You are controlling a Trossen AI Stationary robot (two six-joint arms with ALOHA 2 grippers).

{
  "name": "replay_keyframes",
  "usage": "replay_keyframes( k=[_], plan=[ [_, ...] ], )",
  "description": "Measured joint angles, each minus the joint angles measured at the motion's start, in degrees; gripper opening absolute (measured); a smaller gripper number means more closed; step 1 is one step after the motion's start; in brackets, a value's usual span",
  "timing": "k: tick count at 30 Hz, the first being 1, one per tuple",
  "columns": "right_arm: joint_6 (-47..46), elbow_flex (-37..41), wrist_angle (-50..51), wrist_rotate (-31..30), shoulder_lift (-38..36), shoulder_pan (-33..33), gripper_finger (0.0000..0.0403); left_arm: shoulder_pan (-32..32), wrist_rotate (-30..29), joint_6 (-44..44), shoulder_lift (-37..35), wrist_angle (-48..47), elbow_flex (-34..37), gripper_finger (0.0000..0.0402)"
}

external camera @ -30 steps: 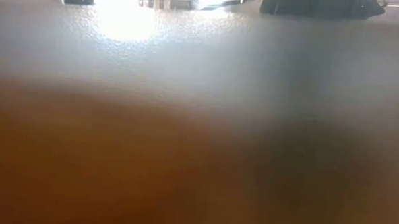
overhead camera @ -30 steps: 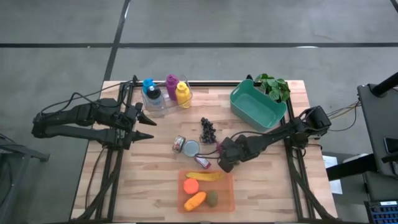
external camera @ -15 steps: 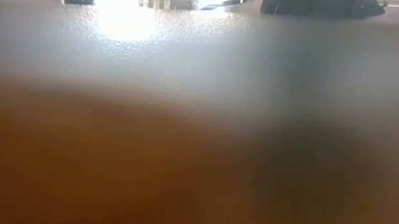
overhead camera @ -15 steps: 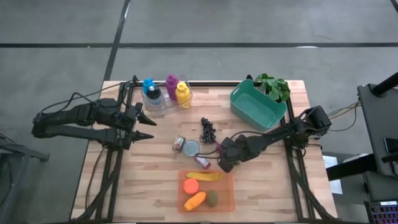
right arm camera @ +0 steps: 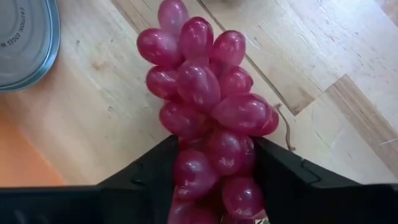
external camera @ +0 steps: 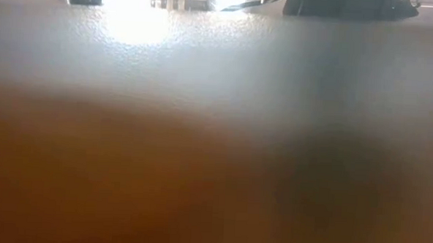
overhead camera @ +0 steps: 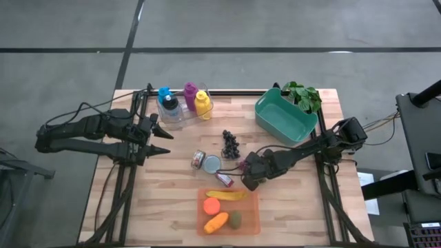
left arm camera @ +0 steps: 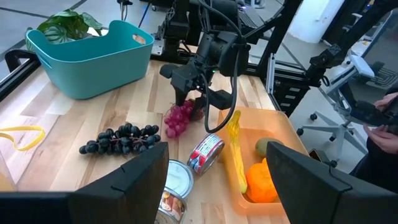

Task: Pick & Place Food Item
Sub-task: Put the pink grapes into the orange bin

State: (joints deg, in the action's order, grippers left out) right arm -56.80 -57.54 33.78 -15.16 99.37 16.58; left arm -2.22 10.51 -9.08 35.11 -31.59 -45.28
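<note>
A bunch of red grapes [right arm camera: 205,106] lies on the wooden table [overhead camera: 165,200], just far of the orange tray [overhead camera: 255,207]. My right gripper [right arm camera: 216,142] stands over it, pointing steeply down, its two fingers closed in on the bunch; in the left wrist view the same gripper [left arm camera: 193,102] is above the grapes [left arm camera: 179,118]. My left gripper [overhead camera: 167,142] hangs open above the table's left part, nothing between its fingers. The low view is a blur. My right gripper has the red grapes between its two fingers [right arm camera: 149,174], one finger on each side of the bunch at the end nearest the wrist [right arm camera: 186,171]. The fingers come from above, slanting toward the table's left. The bunch lies on the table.
The orange tray holds a banana [overhead camera: 227,195], an orange [overhead camera: 211,206], a carrot [overhead camera: 216,222] and a kiwi [overhead camera: 236,219]. Dark grapes [overhead camera: 230,143] and three cans [overhead camera: 212,164] lie close by. A teal bin [overhead camera: 284,117], a plant [overhead camera: 303,95] and bottles [overhead camera: 182,103] stand at the far edge.
</note>
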Motion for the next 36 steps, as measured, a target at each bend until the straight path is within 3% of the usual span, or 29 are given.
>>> replay_keyframes(
  k=[12, 36],
  plan=[
    [0.0, 0.0, 0.1, -0.3, -1.6, 0.0, 0.0121, 0.0, 0.0, 0.0, 0.0, 0.0, 0.0, 0.0275],
    [0.2, 0.0, -0.4, -1.6, -17.5, -0.1, 0.0118, 0.0, 0.0, 0.0, 0.0, 0.0, 0.0, 0.0275]
  ],
)
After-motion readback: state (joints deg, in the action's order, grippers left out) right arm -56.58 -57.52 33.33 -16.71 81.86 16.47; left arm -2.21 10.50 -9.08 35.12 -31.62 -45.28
